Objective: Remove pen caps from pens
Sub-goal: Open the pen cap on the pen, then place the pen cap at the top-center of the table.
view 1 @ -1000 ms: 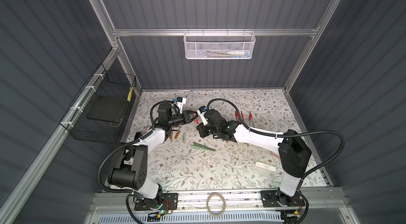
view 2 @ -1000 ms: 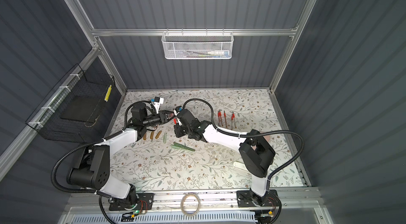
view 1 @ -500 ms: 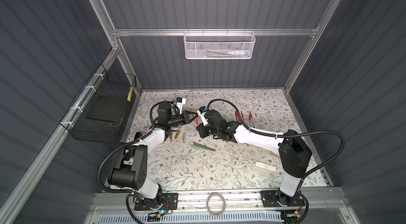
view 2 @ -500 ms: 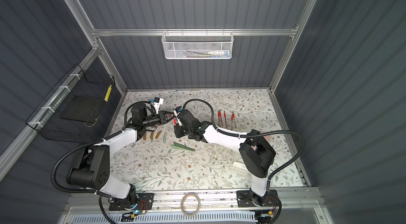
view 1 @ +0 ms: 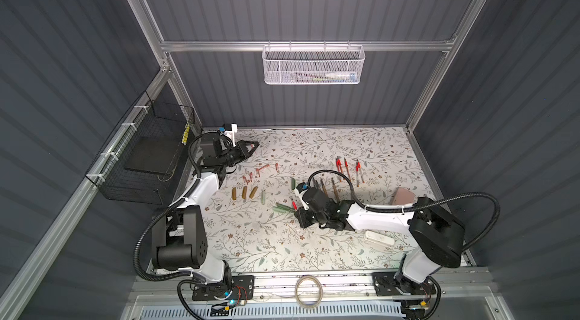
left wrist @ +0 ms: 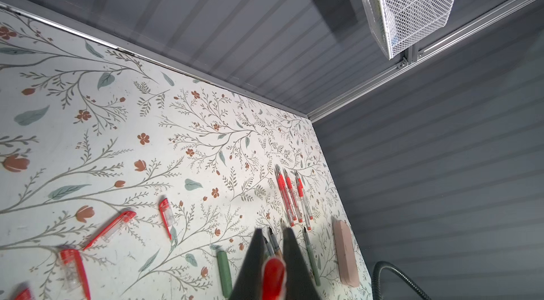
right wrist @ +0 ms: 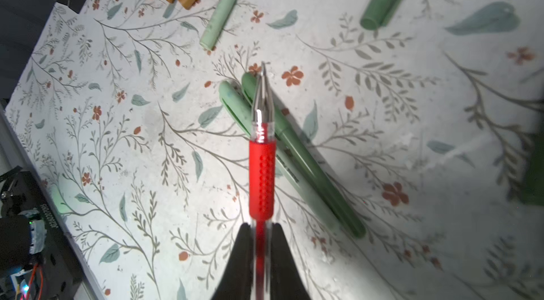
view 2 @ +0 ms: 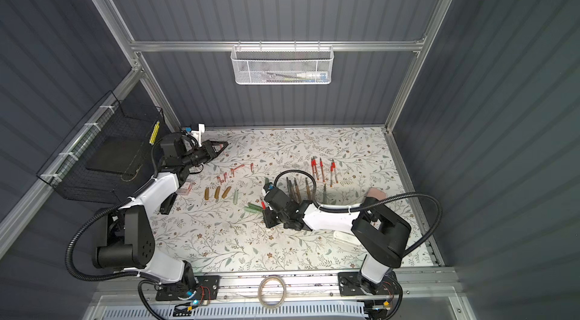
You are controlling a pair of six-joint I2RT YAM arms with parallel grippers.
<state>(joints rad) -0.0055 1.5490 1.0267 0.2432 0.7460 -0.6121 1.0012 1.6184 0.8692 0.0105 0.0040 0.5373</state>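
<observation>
The right hand [right wrist: 261,226] pinches an uncapped red pen [right wrist: 262,178], the left hand [left wrist: 273,230] a red cap [left wrist: 273,275]; released carelessly, the pen could land across the green pens [right wrist: 309,172] just beyond that hand.

White mesh basket [view 1: 312,65] hangs on the rear rail, upper centre. Black wire basket [view 1: 147,158] is mounted at left. Pink case [view 1: 403,197] and white case [view 1: 378,237] lie at right on the floral mat [view 1: 251,240]. Tape roll [view 1: 309,290] lies at bottom centre.

Gloss against matt
Clear glossy plastic pen [right wrist: 262,178] with shiny metal tip and dimpled red grip; matt olive-green plastic pens [right wrist: 312,170]; matt floral-printed table [right wrist: 382,92].
</observation>
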